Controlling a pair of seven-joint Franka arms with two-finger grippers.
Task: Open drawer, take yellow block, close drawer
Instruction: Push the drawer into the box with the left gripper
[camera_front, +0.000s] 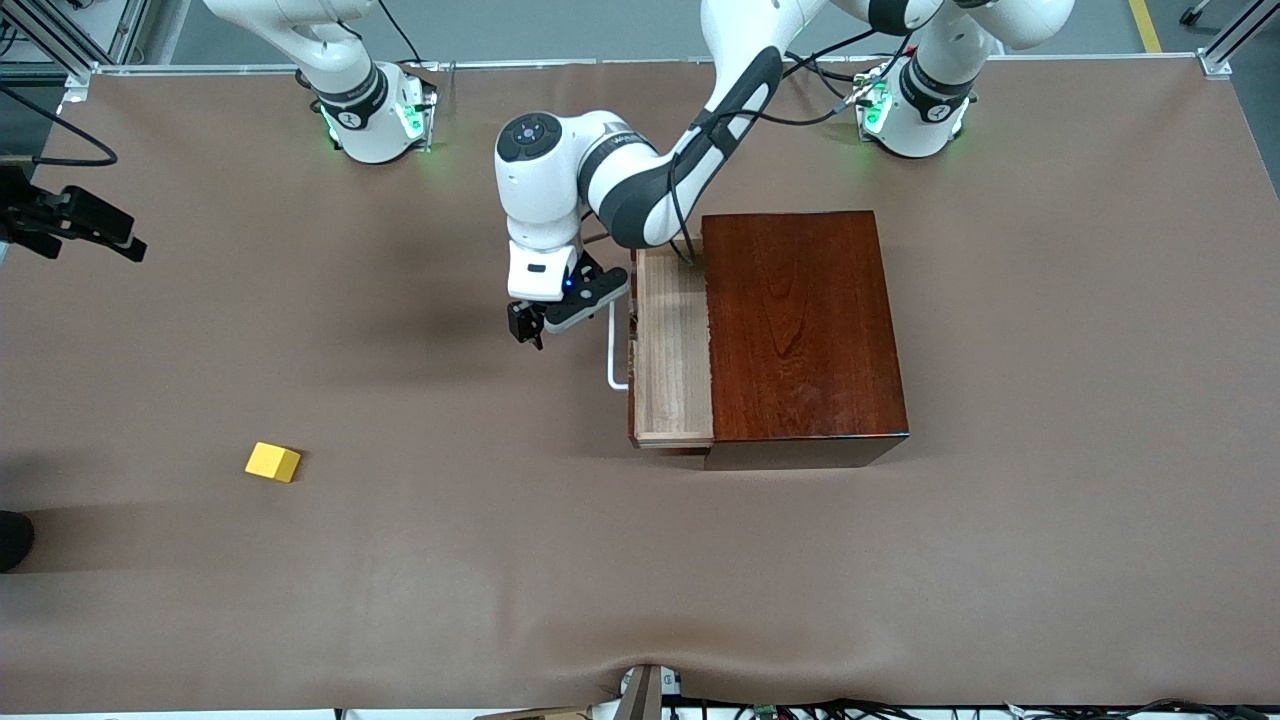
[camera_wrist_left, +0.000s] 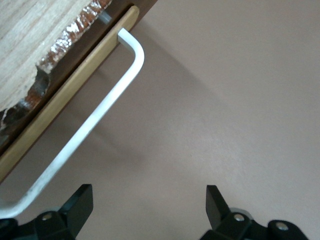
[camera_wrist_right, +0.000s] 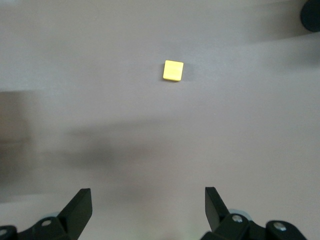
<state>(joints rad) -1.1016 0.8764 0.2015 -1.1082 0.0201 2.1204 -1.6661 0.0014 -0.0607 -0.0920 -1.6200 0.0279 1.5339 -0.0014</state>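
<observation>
Drawer (camera_front: 672, 350) ajar; yellow block (camera_front: 273, 462) apart.

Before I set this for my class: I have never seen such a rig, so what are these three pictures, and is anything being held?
Two white robot arms stand at a brown table. One picture looks down from high up; the other two come from cameras on each arm's wrist. A dark wooden box has its drawer pulled partly out. The left pincer hangs open beside the drawer's white handle, holding nothing. The yellow block lies on the table, out of the drawer. The right pincer is open high above the table, empty.
</observation>
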